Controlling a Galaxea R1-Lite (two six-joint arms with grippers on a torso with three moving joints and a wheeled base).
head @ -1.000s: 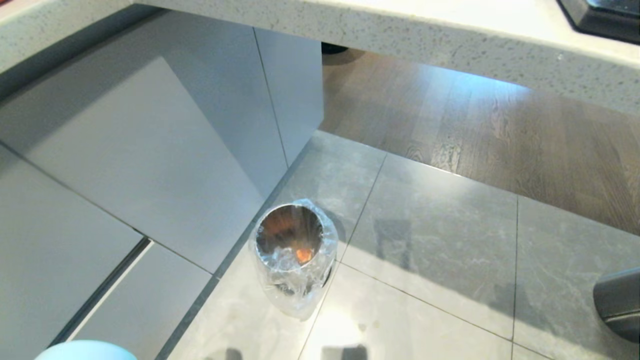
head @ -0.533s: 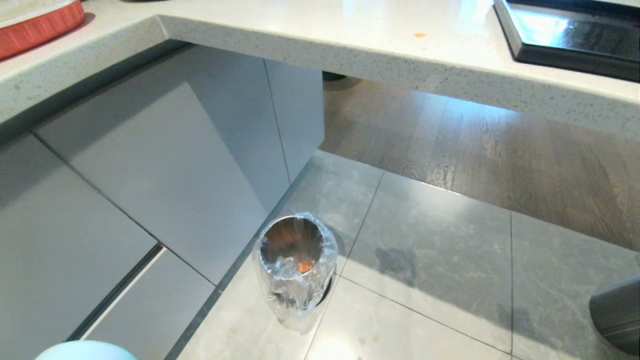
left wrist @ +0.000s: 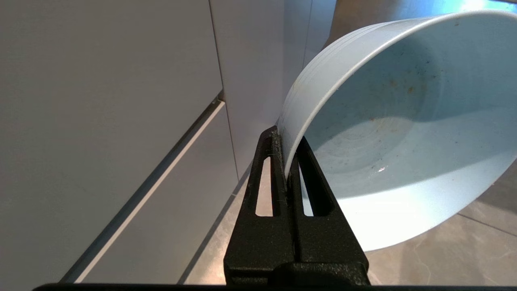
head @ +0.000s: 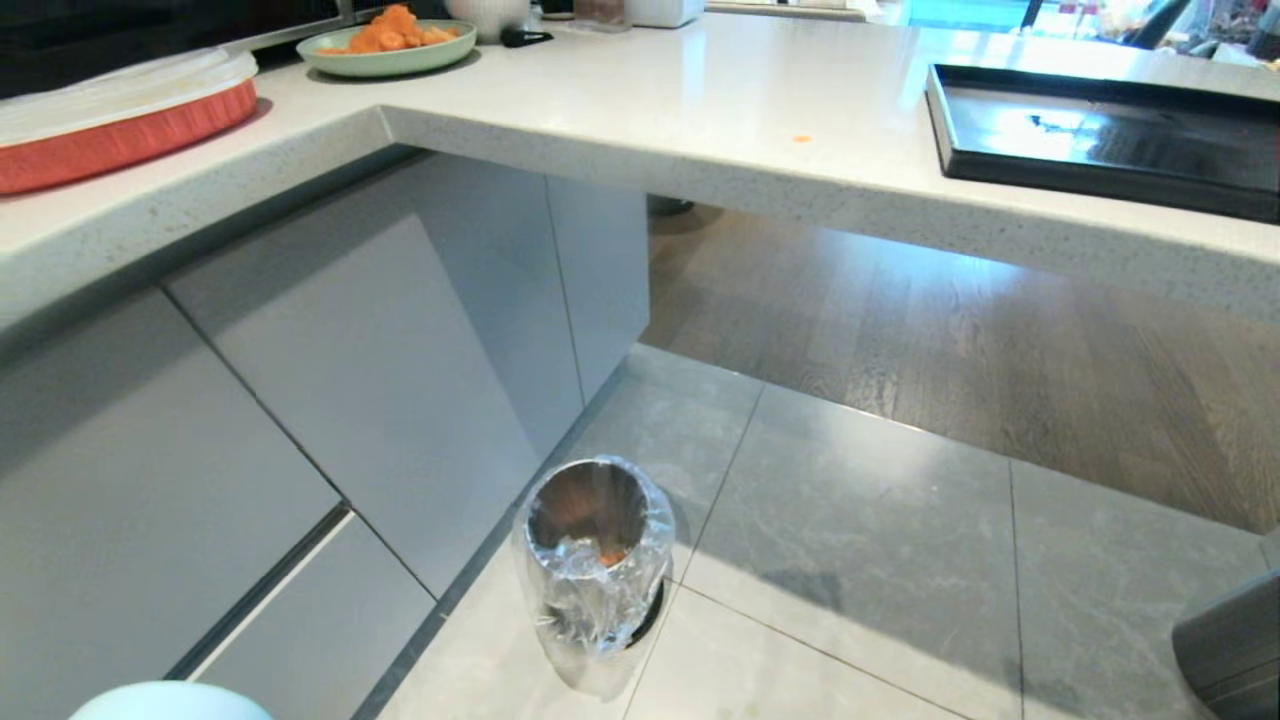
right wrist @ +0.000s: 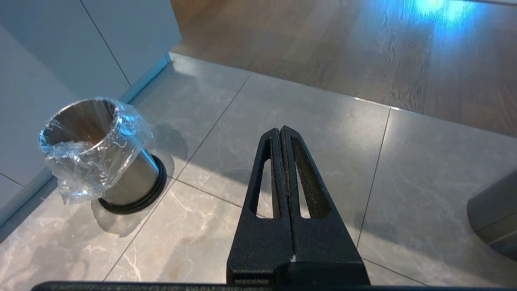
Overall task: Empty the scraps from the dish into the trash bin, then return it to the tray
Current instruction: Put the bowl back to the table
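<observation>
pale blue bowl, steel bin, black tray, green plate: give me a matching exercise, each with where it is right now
Things:
1. small pale blue glossy bowl
2. small shiny steel trash bin with clear plastic liner
3. large flat black rectangular tray
4. flat green plate heaped with orange pieces

Places:
A. on the tiled floor beside the grey cabinets
B. far back on the white counter, left side
C. pinched by its rim in the left hand
D. on the white counter, right side

Pairs: 1-C, 2-A, 3-D, 4-B
</observation>
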